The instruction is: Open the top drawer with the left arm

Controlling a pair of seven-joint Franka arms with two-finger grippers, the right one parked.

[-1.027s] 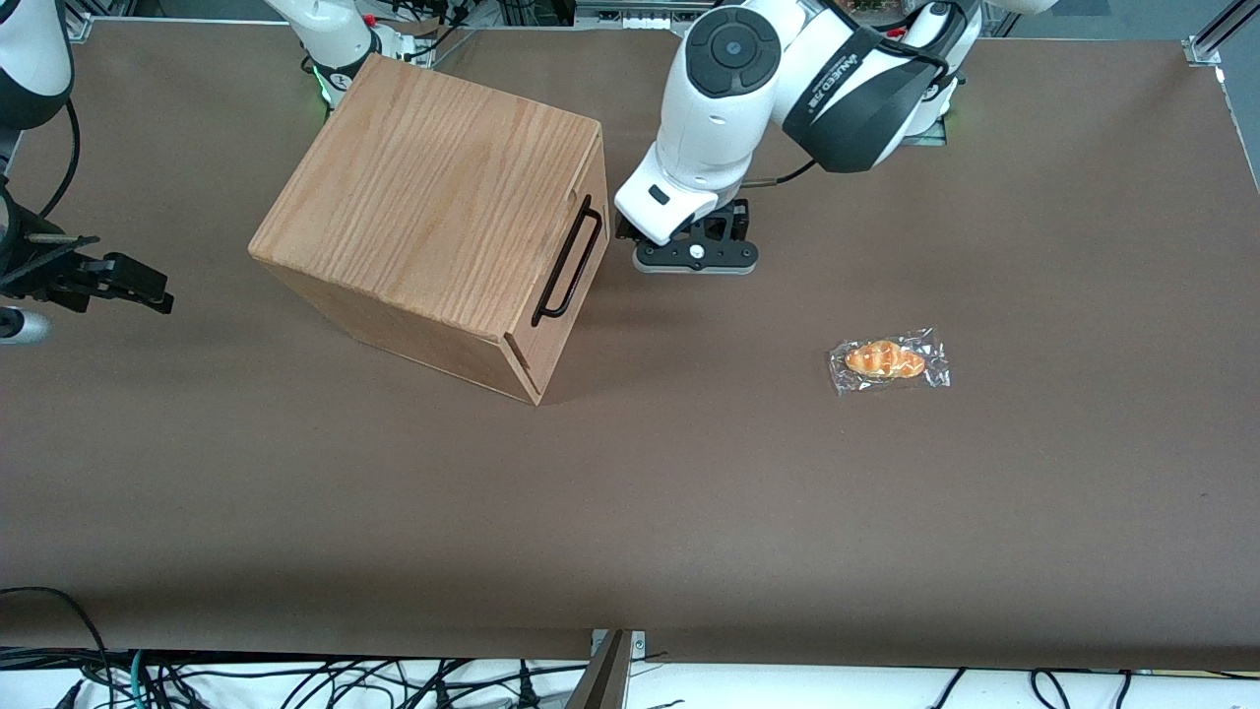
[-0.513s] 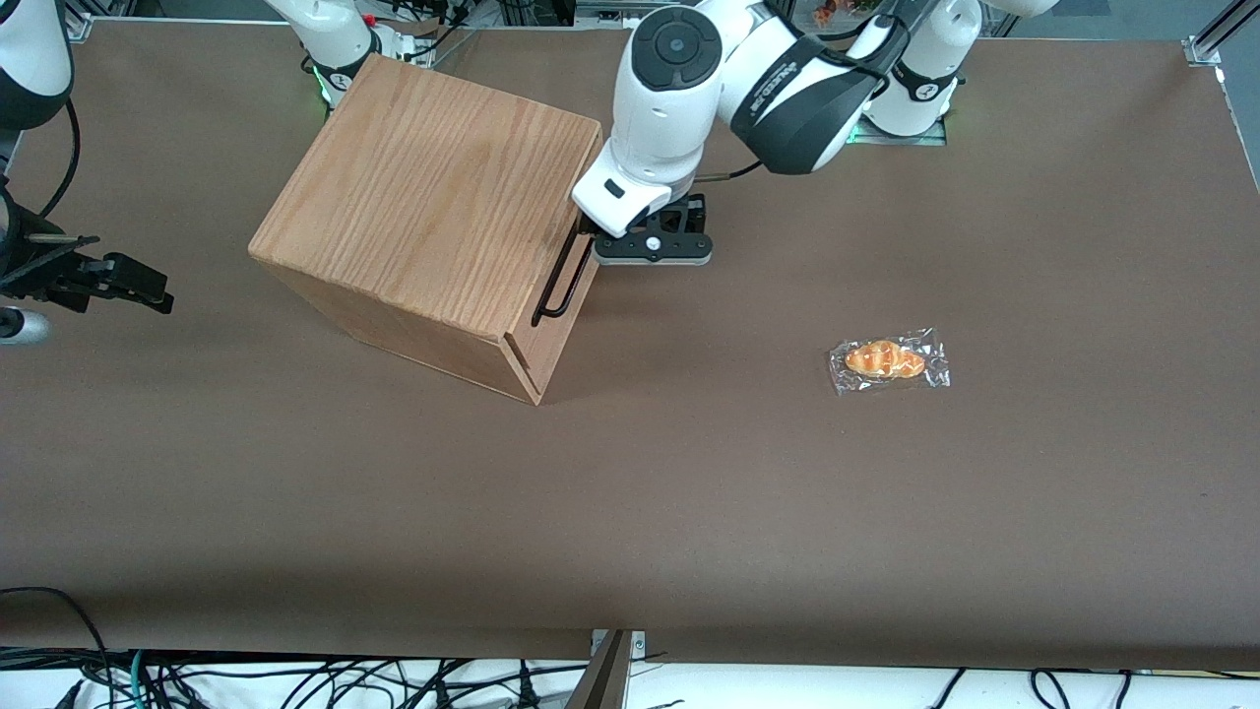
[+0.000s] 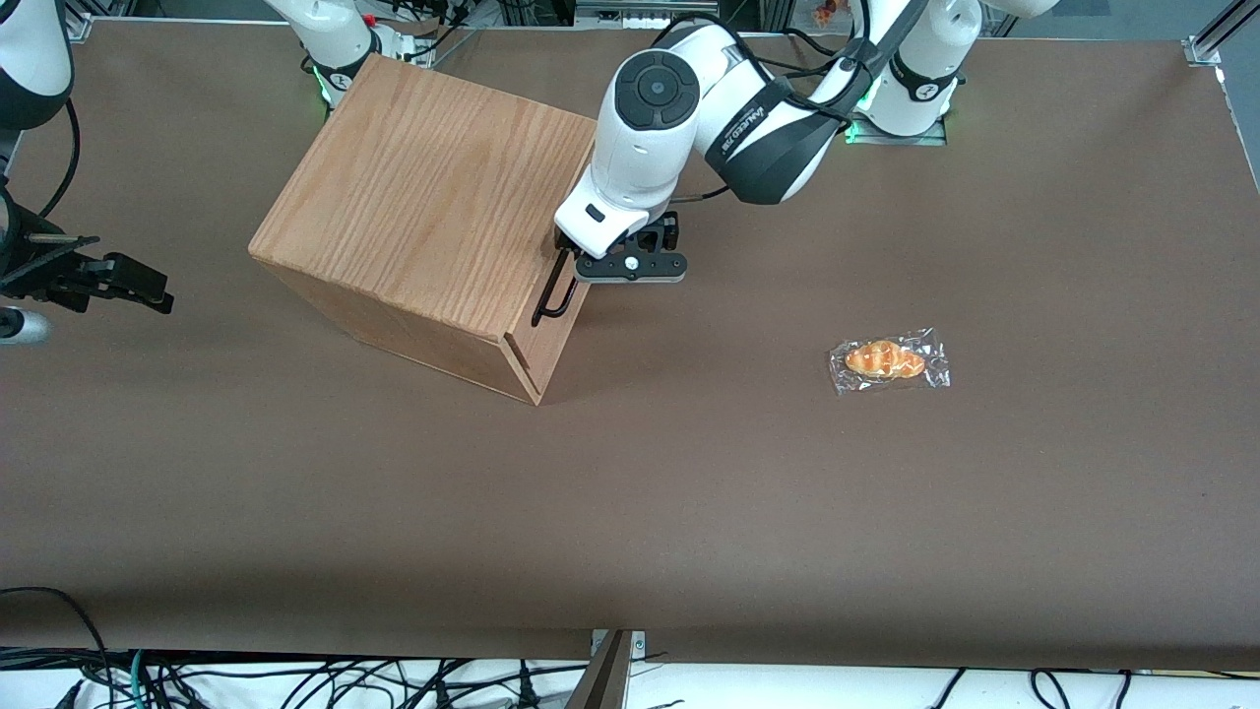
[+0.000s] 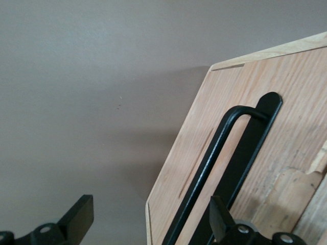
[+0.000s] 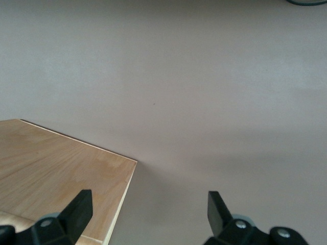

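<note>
The oak-grain cabinet (image 3: 433, 197) stands on the brown table, turned at an angle. Its top drawer (image 3: 563, 320) looks shut, flush with the cabinet body. The drawer's black wire handle (image 3: 549, 303) runs across its front and is partly covered by the left arm (image 3: 655, 118). The left gripper (image 3: 589, 260) is right in front of the drawer, at the handle. In the left wrist view the drawer front (image 4: 291, 138) and the handle (image 4: 217, 150) fill the right part of the frame. The gripper (image 4: 149, 217) is open, and the bar runs between its fingers, close to one fingertip (image 4: 220, 217).
A wrapped bread roll (image 3: 889, 360) lies on the table (image 3: 689, 512) toward the working arm's end, nearer the front camera than the gripper. Cables hang along the table's near edge.
The left arm has swung sideways toward the cabinet. Its gripper has moved from beside the drawer front to right over the handle. The drawer has not moved.
</note>
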